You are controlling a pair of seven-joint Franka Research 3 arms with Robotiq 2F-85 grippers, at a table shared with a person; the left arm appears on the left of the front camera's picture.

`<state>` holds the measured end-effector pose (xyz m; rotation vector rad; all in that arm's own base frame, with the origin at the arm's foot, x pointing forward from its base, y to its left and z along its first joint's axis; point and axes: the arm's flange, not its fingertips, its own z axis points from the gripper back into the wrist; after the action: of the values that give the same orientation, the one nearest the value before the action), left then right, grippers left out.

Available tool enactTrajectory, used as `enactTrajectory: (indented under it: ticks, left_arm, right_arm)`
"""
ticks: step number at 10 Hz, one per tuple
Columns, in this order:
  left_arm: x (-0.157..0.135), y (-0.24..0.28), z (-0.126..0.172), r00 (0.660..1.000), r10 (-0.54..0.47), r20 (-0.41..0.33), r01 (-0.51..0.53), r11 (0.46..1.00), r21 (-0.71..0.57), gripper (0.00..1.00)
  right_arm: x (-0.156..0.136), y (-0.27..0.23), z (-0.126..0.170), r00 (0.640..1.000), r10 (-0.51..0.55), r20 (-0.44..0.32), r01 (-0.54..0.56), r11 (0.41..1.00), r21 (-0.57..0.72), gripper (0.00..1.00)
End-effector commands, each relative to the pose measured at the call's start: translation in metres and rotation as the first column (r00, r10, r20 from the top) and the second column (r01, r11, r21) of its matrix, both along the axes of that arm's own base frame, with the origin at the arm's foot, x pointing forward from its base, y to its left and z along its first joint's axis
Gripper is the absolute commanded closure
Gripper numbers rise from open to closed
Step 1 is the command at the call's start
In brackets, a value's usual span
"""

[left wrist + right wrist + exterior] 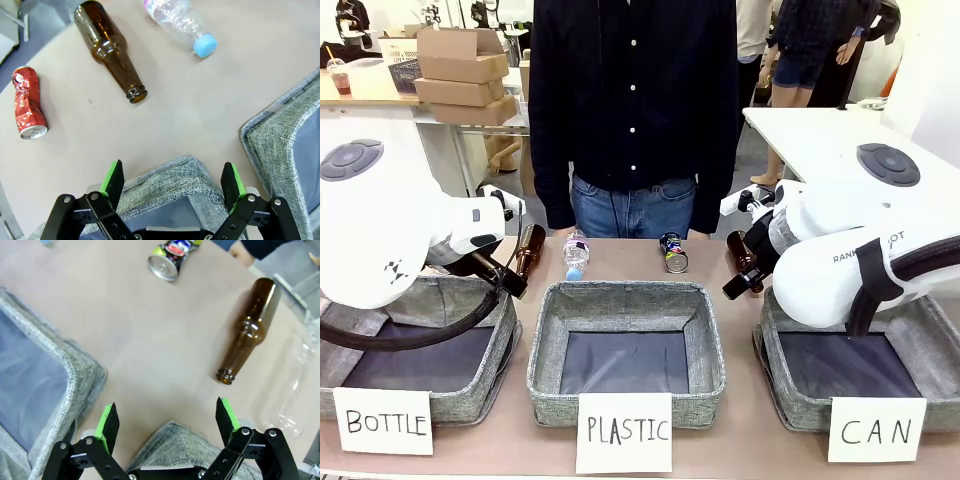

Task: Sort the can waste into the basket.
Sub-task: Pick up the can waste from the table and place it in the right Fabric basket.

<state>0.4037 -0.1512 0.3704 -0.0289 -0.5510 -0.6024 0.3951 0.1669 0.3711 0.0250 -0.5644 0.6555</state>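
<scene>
My left gripper [173,172] and right gripper [166,412] stand spread, empty; crushed red metal can [29,107] at frame left, dark blue-black can [172,255] at frame top, grey woven CAN basket [772,375] lower right.

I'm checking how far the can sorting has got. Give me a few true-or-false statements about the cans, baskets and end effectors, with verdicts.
1. The dark can is inside the CAN basket. False: it lies on the table, beyond the PLASTIC basket.
2. The left end effector and the right end effector are both open and empty. True.
3. The red can is crumpled and lies on its side. True.
4. The plastic bottle in the left wrist view has a red cap. False: the cap is blue.
</scene>
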Motion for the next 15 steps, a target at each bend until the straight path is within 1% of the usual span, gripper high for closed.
enactTrajectory:
  ticks: [1,4,5,6,7,8,9,10,11,12,13,14,15]
  left_arm:
    - [0.000,0.000,0.000,1.000,0.000,0.000,0.000,1.000,0.000,0.00]
    - [0.000,0.000,0.000,1.000,0.000,0.000,0.000,1.000,0.000,0.00]
    - [-0.025,-0.004,0.040,0.999,0.008,0.039,-0.007,0.999,-0.034,0.00]
    - [-0.072,-0.007,0.086,0.999,0.020,0.038,-0.017,0.997,-0.069,0.00]
    - [-0.122,-0.008,0.115,0.995,0.074,0.062,-0.071,0.996,-0.061,0.00]
    - [-0.169,-0.007,0.128,0.979,0.005,0.204,0.004,0.999,-0.042,0.00]
    - [-0.200,-0.003,0.126,0.963,-0.099,0.251,0.105,0.994,-0.009,0.00]
    - [-0.202,-0.003,0.110,0.956,-0.023,0.293,-0.003,0.996,0.088,0.00]
    - [-0.106,-0.042,0.176,0.980,-0.028,0.196,0.035,0.999,-0.032,0.00]
    - [-0.106,-0.042,0.176,0.980,-0.028,0.196,0.035,0.999,-0.032,0.00]
    - [-0.147,-0.048,0.204,0.964,-0.054,0.262,0.049,0.999,0.024,0.00]
    - [-0.134,-0.042,0.203,0.971,-0.234,0.045,0.238,0.950,-0.201,0.00]
    - [-0.125,-0.019,0.198,0.950,-0.259,-0.173,0.201,0.934,-0.297,0.00]
  right_arm:
    - [0.000,0.000,0.000,1.000,0.000,0.000,0.000,1.000,0.000,0.00]
    - [0.000,0.000,0.000,1.000,0.000,0.000,0.000,1.000,0.000,0.00]
    - [-0.020,-0.010,0.042,0.999,-0.050,-0.015,0.051,0.996,0.071,0.00]
    - [-0.058,-0.025,0.089,0.994,-0.112,0.003,0.111,0.990,0.091,0.00]
    - [-0.098,-0.038,0.117,0.995,-0.096,-0.033,0.099,0.990,0.098,0.00]
    - [-0.137,-0.046,0.132,0.998,-0.068,0.002,0.067,0.990,0.121,0.00]
    - [-0.166,-0.050,0.132,0.999,-0.024,0.037,0.019,0.994,0.112,0.00]
    - [-0.178,-0.048,0.122,0.987,-0.034,0.154,0.031,0.999,0.025,0.00]
    - [-0.086,-0.025,0.163,0.998,-0.062,0.025,0.059,0.994,0.093,0.00]
    - [-0.086,-0.025,0.163,0.998,-0.062,0.025,0.059,0.994,0.093,0.00]
    - [-0.124,-0.029,0.197,0.996,-0.041,0.083,0.035,0.997,0.074,0.00]
    - [-0.110,-0.030,0.192,0.996,-0.018,-0.085,0.039,0.968,0.248,0.00]
    - [-0.102,-0.046,0.194,0.940,0.002,-0.342,0.178,0.850,0.495,0.00]
